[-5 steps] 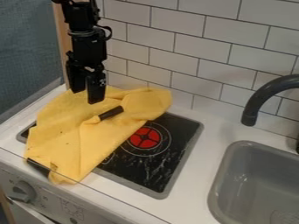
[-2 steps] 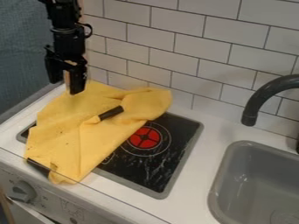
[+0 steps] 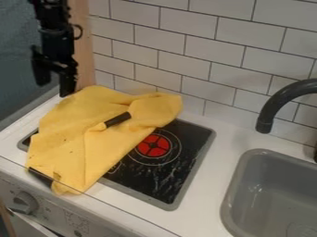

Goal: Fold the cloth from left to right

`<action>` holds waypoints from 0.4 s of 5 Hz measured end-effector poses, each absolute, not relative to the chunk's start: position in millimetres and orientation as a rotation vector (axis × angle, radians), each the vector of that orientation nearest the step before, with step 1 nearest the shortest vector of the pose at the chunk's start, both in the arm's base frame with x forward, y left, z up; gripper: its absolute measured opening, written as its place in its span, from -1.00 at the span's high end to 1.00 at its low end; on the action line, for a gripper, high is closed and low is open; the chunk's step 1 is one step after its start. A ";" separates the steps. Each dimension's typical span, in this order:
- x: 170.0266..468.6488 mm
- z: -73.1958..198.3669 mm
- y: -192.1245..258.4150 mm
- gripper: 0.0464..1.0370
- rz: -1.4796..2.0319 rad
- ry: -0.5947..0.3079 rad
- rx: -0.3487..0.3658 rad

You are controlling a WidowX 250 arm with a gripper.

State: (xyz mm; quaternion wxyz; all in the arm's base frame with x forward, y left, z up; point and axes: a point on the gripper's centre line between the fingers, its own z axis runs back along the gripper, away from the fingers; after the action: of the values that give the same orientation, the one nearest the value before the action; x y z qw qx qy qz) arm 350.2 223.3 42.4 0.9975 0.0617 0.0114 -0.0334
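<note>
A black gripper (image 3: 53,89) hangs beyond the back left corner of a black cooktop (image 3: 186,152), its two fingers spread apart with nothing between them. The right-hand fingertip appears close to the edge of a rumpled yellow cloth (image 3: 74,134); whether the two touch cannot be told from this angle.

The cloth lies across the left and back parts of the cooktop, spilling past its rear rim onto the white counter (image 3: 207,185) and reaching past its front left corner to the counter's front edge. Creases run through the fabric, one long fold slanting toward the cooktop's front, with a bunched flap near the back rim. Amid the folds, over the cooktop's rear portion, sits a short dark piece (image 3: 117,119), its nature unclear.

A red burner mark (image 3: 153,145) shows on the cooktop just beside the cloth. To the right of the cooktop is a gray sink (image 3: 248,159), with a dark, curved faucet (image 3: 266,109) beyond the cooktop's back right corner. White tiles (image 3: 186,51) rise behind the cooktop, and a round knob (image 3: 23,203) juts from the panel below its front left.
</note>
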 end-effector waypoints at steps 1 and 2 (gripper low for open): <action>350.2 34.2 228.3 -0.92 -0.057 0.046 0.142; 347.8 22.8 228.1 -0.92 -0.057 0.080 0.128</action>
State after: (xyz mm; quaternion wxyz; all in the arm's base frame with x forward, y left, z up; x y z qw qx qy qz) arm 347.8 228.1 22.8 0.9967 0.0640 0.0400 -0.0286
